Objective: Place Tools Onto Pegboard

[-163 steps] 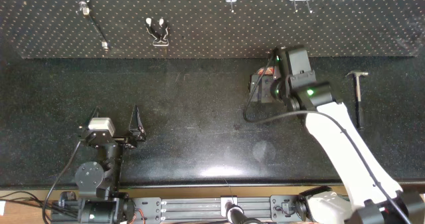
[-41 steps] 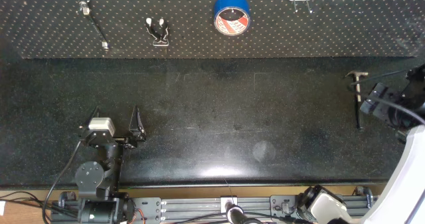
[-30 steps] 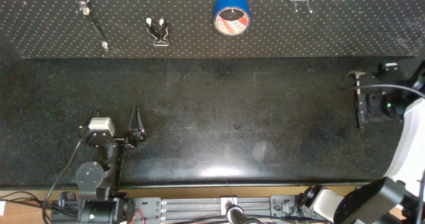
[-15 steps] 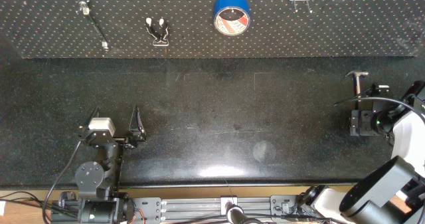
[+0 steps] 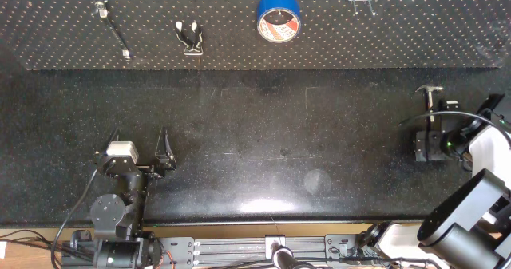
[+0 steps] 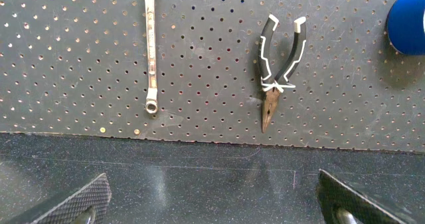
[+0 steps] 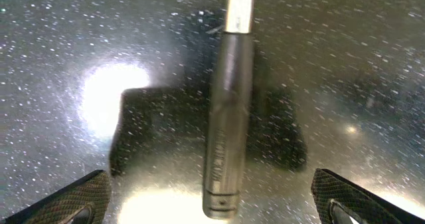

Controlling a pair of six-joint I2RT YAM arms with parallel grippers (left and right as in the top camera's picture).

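A hammer lies on the black table at the far right, its head toward the pegboard. My right gripper hangs over the handle, open. In the right wrist view the dark grip lies between the two fingertips, untouched by either. On the pegboard hang a wrench, pliers and a blue tape roll. My left gripper rests open near its base and faces the wrench and pliers.
A bare double hook sticks out of the pegboard right of the tape roll. The pegboard's lower edge meets the table along a line across the whole width. The table runs on to the right of the hammer.
The tape roll, first near the right gripper, now hangs on the pegboard. My right arm has swung to the far right and come down over the hammer handle. The left arm is still.
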